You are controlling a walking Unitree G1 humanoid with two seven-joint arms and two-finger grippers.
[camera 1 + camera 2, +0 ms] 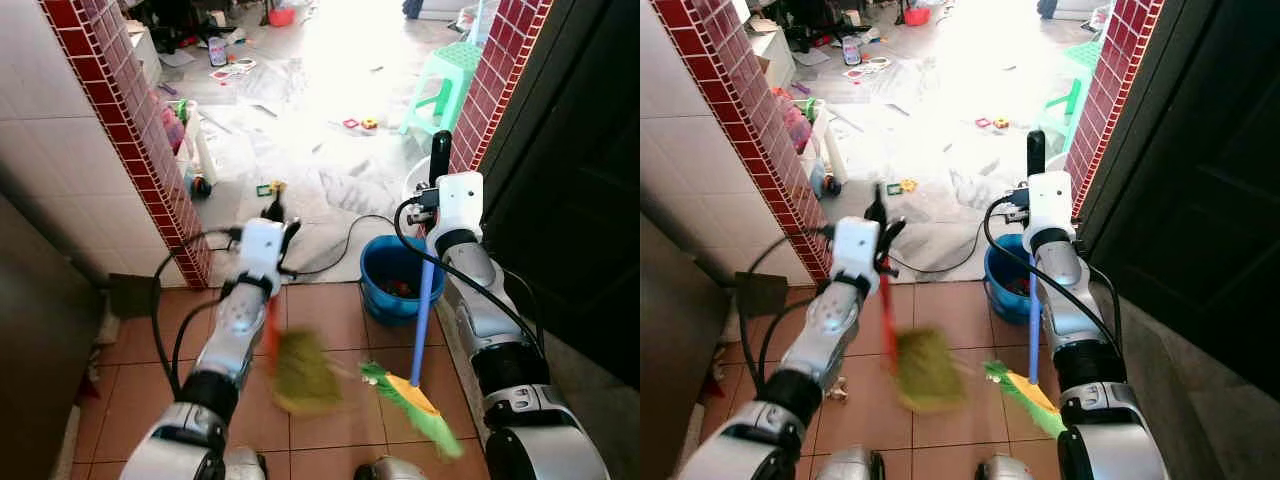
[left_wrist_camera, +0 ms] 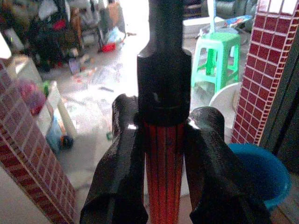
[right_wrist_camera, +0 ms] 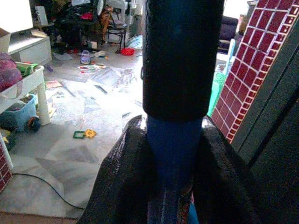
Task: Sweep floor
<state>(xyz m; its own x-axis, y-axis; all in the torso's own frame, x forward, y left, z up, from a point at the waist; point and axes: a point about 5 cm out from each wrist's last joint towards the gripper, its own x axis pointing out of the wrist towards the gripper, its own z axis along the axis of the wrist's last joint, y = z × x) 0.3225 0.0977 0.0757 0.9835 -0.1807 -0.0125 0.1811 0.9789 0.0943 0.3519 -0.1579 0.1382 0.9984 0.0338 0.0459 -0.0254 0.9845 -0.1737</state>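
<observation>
much litter (image 1: 300,90) beyond terracotta tiles (image 1: 330,310)

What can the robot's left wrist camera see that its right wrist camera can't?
Left wrist view: the left gripper squeezes a red handle with a black cap. Behind it stand a green stool and a blue bucket.

Right wrist view: the right gripper squeezes a blue handle. Behind it are a white table, a green and yellow toy and a black cable on the floor.

Both: a red brick pillar and a messy, sunlit floor.
</observation>
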